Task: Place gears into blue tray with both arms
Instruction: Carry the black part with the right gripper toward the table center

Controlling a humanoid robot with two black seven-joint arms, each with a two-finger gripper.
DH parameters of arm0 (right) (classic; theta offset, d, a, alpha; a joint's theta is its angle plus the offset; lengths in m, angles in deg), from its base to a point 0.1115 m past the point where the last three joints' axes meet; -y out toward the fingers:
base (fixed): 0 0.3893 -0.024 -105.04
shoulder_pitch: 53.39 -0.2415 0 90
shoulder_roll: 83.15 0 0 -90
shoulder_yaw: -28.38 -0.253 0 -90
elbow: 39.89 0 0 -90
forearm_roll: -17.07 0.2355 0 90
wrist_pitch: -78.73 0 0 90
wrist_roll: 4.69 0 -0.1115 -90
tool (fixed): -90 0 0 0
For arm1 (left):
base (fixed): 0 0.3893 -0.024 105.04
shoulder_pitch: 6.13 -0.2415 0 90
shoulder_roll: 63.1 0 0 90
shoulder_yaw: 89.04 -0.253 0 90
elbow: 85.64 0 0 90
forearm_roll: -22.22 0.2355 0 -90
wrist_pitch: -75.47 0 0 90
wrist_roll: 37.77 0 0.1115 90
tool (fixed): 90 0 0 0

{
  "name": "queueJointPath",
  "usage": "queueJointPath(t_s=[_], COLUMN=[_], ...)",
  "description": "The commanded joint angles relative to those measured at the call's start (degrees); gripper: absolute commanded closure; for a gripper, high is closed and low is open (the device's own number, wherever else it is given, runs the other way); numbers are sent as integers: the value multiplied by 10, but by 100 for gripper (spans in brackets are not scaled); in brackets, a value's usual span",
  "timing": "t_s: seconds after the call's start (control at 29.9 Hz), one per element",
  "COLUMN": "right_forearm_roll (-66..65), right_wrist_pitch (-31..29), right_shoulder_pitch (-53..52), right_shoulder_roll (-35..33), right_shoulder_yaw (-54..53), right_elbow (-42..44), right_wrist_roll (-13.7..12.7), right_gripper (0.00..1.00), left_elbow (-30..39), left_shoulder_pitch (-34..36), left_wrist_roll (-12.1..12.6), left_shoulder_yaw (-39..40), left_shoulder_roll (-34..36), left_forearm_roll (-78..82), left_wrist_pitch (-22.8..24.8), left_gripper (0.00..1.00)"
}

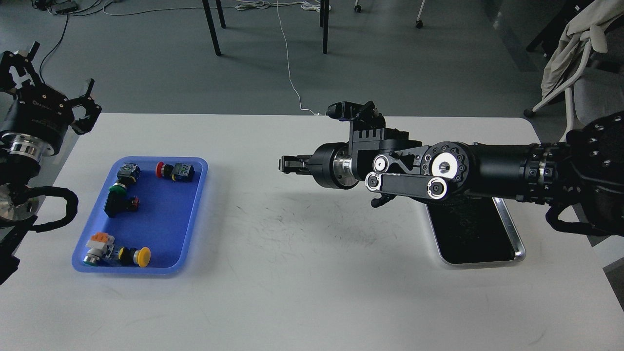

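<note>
Blue tray [192, 222] lies left of your right gripper [285, 164], whose jaws can't be told; left gripper [53, 92], spread, is nearer.

Faint lettering on left wrist [36, 114], illegible.

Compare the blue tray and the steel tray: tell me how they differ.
The blue tray is blue plastic; the steel tray is shiny metal with a dark inside. The blue tray lies on the left of the table and holds push-button switches; the steel tray lies on the right, partly hidden by the right arm. I see nothing in its visible part. Both are rectangular with rounded corners and lie flat.
</note>
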Motion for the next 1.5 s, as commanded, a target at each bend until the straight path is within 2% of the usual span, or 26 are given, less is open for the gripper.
queueJointPath(t_s=[0.0, 0.2, 0.33, 0.64, 1.14, 1.2, 1.27, 1.37, 1.44, 1.47], right_forearm_roll=[1, 3, 5, 6, -4, -4, -4, -3, -1, -1], right_wrist_pitch=[23, 30, 29, 28, 24, 24, 24, 24, 26, 27], right_shoulder_pitch=[12, 34, 44, 75, 125, 126, 130, 131, 131, 131], right_shoulder_roll=[3, 3, 3, 3, 3, 3, 3, 3, 3, 3], right_shoulder_yaw=[9, 8, 8, 9, 13, 13, 13, 13, 13, 13], right_elbow=[2, 20, 12, -17, -18, -18, -18, -18, -18, -18], right_wrist_roll=[7, 12, 28, 28, 28, 27, 27, 28, 28, 28], right_gripper=[98, 98, 98, 98, 95, 85, 67, 49, 29, 24], left_elbow=[0, 0, 0, 0, -2, -2, -2, -2, -2, -2], left_shoulder_pitch=[0, 0, -1, -2, -2, -2, -2, -2, -2, -3], left_wrist_roll=[0, 0, 0, 0, -3, -3, -3, -3, -3, -3], left_shoulder_yaw=[-1, -2, -2, -1, 1, 1, 2, 1, 1, 1], left_shoulder_roll=[-1, 0, 5, 5, 5, 5, 5, 5, 5, 5], left_forearm_roll=[0, 0, 0, 0, 0, 0, 0, 0, 0, 0], left_wrist_pitch=[0, 1, 4, 5, 6, 6, 6, 5, 5, 5], left_gripper=[1, 1, 1, 1, 1, 1, 1, 1, 1, 1])
